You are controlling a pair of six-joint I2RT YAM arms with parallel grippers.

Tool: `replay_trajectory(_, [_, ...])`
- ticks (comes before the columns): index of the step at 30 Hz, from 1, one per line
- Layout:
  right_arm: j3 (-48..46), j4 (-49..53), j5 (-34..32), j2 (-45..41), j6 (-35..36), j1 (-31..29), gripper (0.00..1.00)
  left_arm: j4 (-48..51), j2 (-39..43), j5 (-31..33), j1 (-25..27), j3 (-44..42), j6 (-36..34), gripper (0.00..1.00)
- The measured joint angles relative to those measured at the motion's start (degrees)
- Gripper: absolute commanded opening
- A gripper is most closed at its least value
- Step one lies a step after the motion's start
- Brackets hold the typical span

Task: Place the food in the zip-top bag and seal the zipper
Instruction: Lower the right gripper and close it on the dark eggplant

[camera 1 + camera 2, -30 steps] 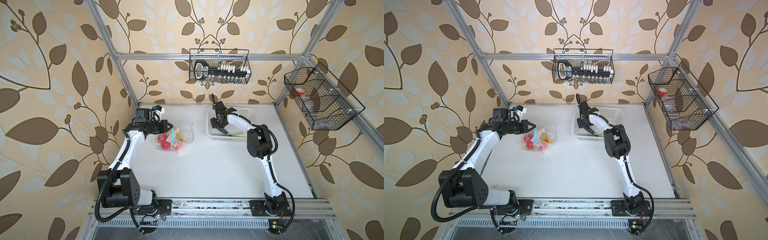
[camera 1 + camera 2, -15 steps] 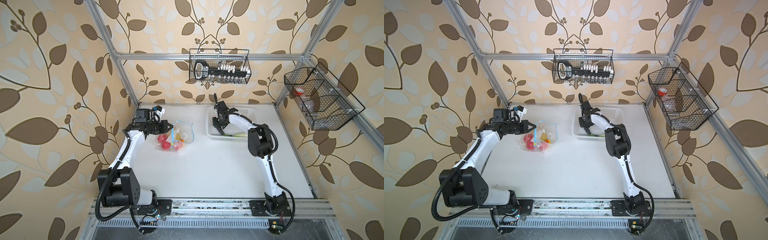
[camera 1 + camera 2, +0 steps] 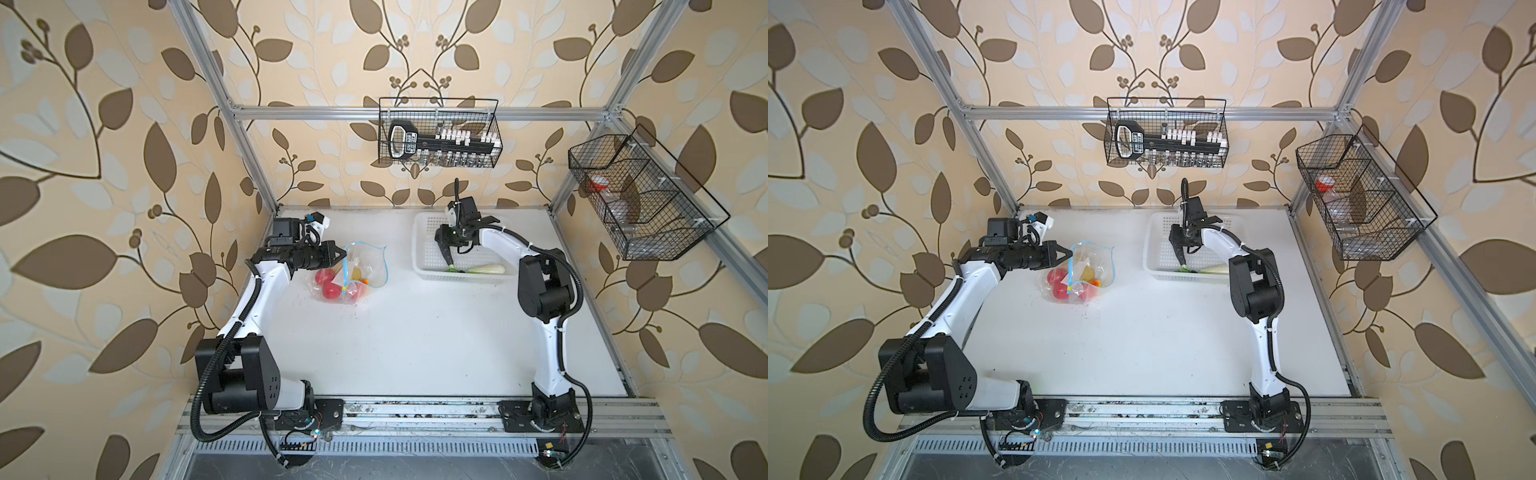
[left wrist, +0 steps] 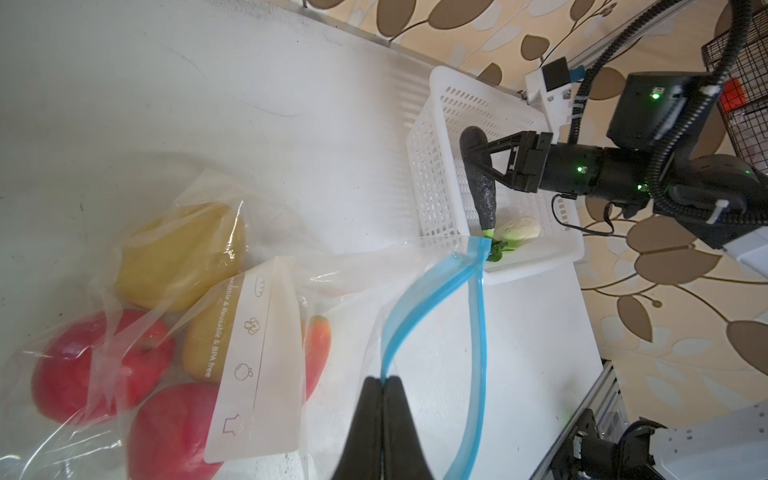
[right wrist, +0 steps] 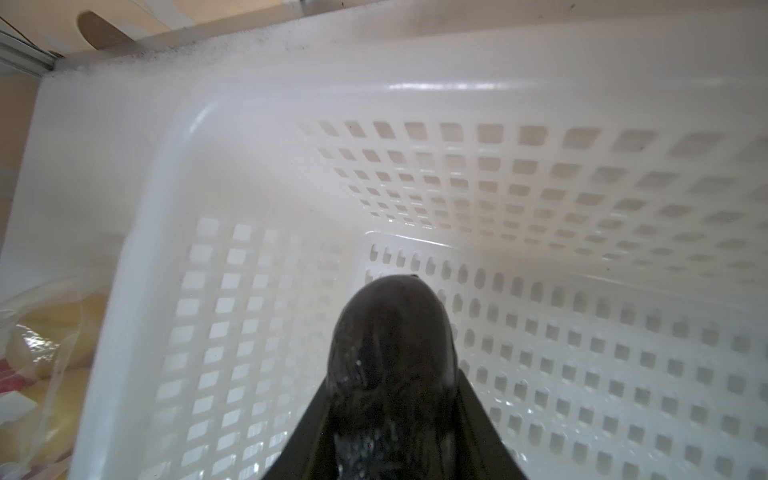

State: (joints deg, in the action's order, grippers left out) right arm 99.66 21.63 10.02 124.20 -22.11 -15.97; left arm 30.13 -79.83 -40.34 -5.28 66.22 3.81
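Now, eggplant [image 4: 484,195] in right end effector [image 4: 471,154]

The clear zip-top bag [image 3: 368,266] is lying left of centre in both top views, its mouth gaping. Its light-blue zipper [image 4: 432,291] is looping open, one lip being pinched by the left gripper [image 4: 382,380]. Inside, two red tomatoes [image 4: 99,361], two yellow-brown potatoes [image 4: 183,257] and a red-yellow fruit [image 4: 318,349] are sitting bunched together. Right of centre, the dark eggplant [image 3: 445,251] is hanging steeply tilted, stem end down, clamped by the right gripper [image 4: 473,156] inside the basket [image 3: 417,249], where the white radish [image 3: 486,269] is lying along the lower wall.
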Motion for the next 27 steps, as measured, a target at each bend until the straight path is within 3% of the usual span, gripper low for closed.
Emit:
replay_trajectory(9, [-5.7, -8.1, 2.4, -4.9, -3.9, 0.5, 0.31, -0.8, 0.0, 0.1, 0.0, -0.4, 0.7, 0.0])
replay_trajectory(18, [-19.0, -18.0, 2.2, -14.3, -6.3, -0.8, 0.32, -1.8, 0.0, 0.3, 0.0, -1.6, 0.9, 0.0])
replay_trajectory(27, [-29.7, -27.1, -5.4, -23.3, -7.1, -4.9, 0.31, -2.5, 0.0, 0.3, 0.0, -1.9, 1.0, 0.0])
